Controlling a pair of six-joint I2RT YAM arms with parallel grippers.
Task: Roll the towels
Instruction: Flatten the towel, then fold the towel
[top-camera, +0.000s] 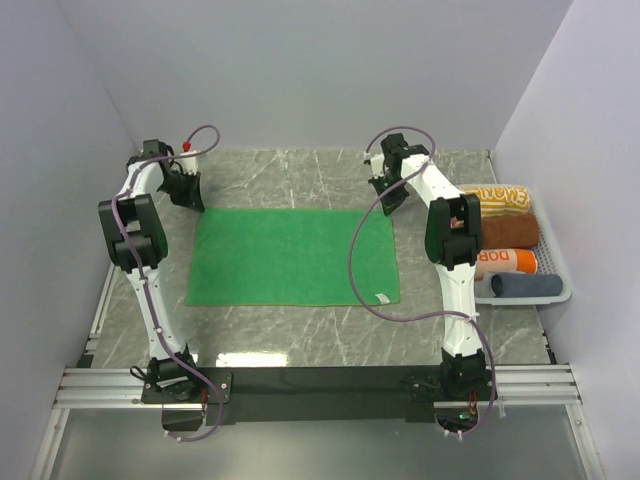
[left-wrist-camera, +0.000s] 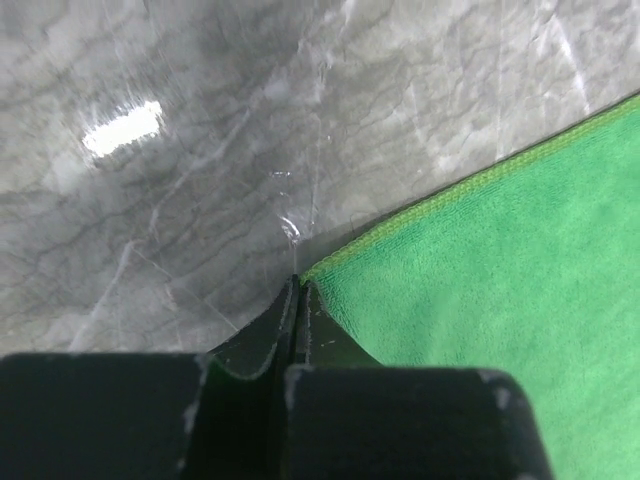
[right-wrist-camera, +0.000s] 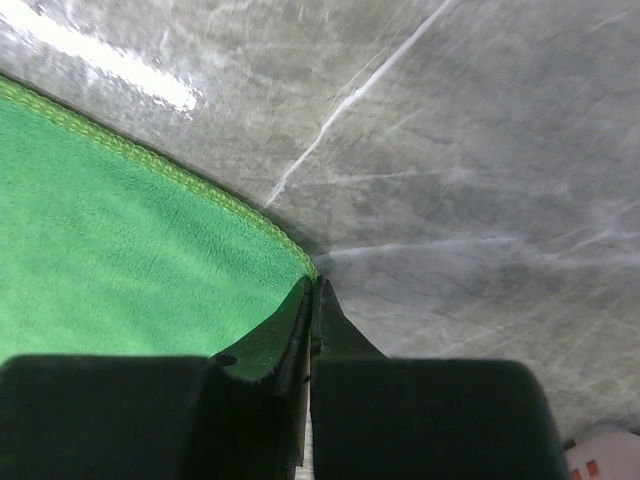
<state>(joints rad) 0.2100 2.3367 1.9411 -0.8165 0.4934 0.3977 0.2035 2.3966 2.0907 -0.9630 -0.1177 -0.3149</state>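
Note:
A bright green towel (top-camera: 290, 255) lies flat and spread out in the middle of the marble table, its white tag (top-camera: 381, 298) at the near right corner. My left gripper (top-camera: 190, 197) is down at the towel's far left corner. In the left wrist view its jaws (left-wrist-camera: 298, 283) are pressed shut right at the corner of the towel (left-wrist-camera: 500, 260). My right gripper (top-camera: 388, 200) is at the far right corner, jaws (right-wrist-camera: 312, 283) also shut where the hem of the towel (right-wrist-camera: 120, 250) ends. The cloth inside either pinch is hidden.
A white tray (top-camera: 562, 292) at the right edge holds rolled towels: yellow-striped (top-camera: 495, 197), brown (top-camera: 510, 232), orange-lettered (top-camera: 505, 261) and blue-grey (top-camera: 525, 286). White walls enclose the table on three sides. The arms' bases sit on the near rail.

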